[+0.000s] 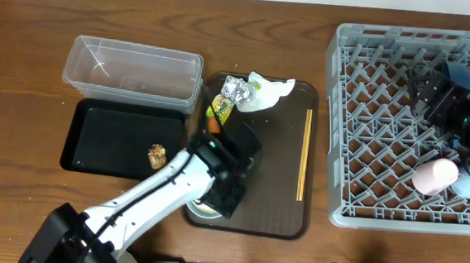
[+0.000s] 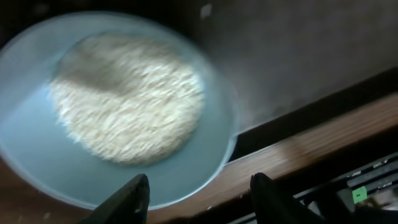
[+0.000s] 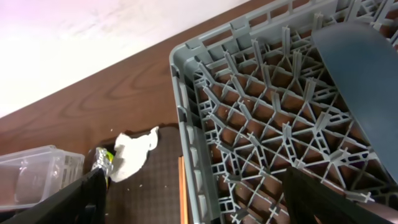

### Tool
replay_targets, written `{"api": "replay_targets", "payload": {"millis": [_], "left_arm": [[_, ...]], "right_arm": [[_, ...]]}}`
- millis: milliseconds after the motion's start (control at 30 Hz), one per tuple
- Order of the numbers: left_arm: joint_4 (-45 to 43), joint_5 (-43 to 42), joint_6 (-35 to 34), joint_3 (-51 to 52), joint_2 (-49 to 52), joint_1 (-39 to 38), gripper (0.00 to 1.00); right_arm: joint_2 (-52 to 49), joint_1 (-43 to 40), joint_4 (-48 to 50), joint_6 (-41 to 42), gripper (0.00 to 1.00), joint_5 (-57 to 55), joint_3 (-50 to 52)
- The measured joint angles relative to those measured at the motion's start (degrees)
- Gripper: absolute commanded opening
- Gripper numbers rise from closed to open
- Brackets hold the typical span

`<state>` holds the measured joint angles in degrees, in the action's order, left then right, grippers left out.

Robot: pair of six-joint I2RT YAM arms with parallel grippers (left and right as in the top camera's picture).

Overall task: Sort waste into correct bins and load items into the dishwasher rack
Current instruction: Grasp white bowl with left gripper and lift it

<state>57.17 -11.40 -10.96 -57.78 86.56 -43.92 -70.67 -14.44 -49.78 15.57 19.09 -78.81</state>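
My left end effector [image 2: 202,200] hangs released, fingers apart above the rim of the light blue bowl [image 2: 31,146]. Only the wrist view clearly shows the white rice grains [image 2: 124,99] inside; overhead, my arm covers most of them. My right end effector [image 3: 194,190], released, hovers over the dishwasher rack [image 3: 185,118].

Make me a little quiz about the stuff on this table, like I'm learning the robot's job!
1. True or false: the brown food lump lies in the black tray.
2. What is in the light blue bowl? A: a carrot. B: white rice grains. C: foil.
3. Fill the gap: the small pink cup lies in the ___.

Key: 1 true. 2 B. 3 dishwasher rack.
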Motion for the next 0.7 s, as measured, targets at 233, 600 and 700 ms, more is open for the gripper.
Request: {"api": "replay_targets", "payload": {"millis": [233, 600, 700], "left_arm": [[-2.4, 1.8, 0.0, 0.2, 0.0, -5.2, 0.54], [-7.1, 4.3, 0.7, 4.0, 4.7, -5.5, 0.11], [-7.3, 3.8, 2.1, 4.0, 7.1, -5.5, 0.11]], "right_arm": [[-2.1, 0.0, 0.3, 0.5, 0.82, 0.6, 0.0], [-2.1, 0.0, 0.3, 0.7, 0.81, 2.0, 0.0], [-2.1, 0.0, 0.3, 1.2, 0.81, 2.1, 0.0]]}}
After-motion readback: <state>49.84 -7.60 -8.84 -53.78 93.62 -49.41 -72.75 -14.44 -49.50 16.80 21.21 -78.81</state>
